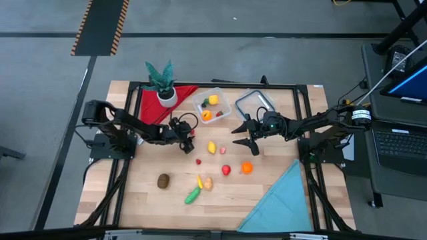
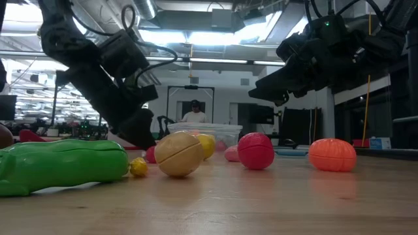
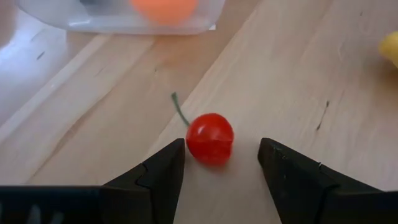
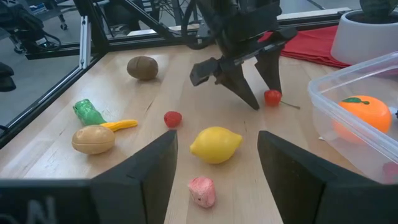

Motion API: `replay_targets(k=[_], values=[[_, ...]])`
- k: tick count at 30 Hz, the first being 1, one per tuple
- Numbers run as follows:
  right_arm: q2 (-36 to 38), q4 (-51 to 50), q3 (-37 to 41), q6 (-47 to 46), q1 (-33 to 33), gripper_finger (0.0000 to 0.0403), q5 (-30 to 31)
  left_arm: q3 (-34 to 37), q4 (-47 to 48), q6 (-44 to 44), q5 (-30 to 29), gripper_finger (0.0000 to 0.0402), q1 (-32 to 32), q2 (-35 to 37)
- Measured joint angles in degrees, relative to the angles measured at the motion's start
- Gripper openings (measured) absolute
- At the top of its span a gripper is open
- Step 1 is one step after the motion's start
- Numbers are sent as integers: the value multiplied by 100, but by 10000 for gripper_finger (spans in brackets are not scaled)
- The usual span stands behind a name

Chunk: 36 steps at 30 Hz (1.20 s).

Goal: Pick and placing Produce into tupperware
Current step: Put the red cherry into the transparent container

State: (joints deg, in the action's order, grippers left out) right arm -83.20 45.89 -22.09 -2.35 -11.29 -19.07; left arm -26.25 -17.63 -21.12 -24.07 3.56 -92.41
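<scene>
Left gripper (image 3: 221, 165): your fingers stand apart, low over the table, with the cherry (image 3: 210, 138) between them, nearer one finger; from the wrist view you cannot tell whether that finger touches it. Nothing is grasped.
Right gripper (image 1: 241, 141): your fingers are spread and carry nothing; it hangs above the table near the lid (image 1: 254, 103).
Tupperware (image 1: 212, 107): you find it at the far side of the table, between the plant (image 1: 162, 81) and the lid, holding an orange (image 4: 362, 114) and a yellow piece (image 1: 213, 100).
Loose produce: you have a lemon (image 4: 215, 144), a pink piece (image 4: 203, 191), a small red piece (image 4: 172, 118), a red fruit (image 2: 255, 151) and an orange piece (image 2: 332, 155) mid-table.
Near edge: you see a brown fruit (image 4: 142, 67), a green vegetable (image 2: 62, 165) and a tan potato (image 2: 178, 154).
Cloths: a red cloth (image 1: 155, 101) lies under the plant, a blue cloth (image 1: 281, 201) at the near right corner.
</scene>
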Motion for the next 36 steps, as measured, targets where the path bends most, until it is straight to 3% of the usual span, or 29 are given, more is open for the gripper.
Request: replay_targets(k=[26, 36], values=[[0, -52, 0, -15, 0, 225, 0, 3, -85, 27, -392, 203, 74, -40], [0, -59, 0, -17, 0, 225, 1, 3, -90, 25, -13, 156, 329, -32]])
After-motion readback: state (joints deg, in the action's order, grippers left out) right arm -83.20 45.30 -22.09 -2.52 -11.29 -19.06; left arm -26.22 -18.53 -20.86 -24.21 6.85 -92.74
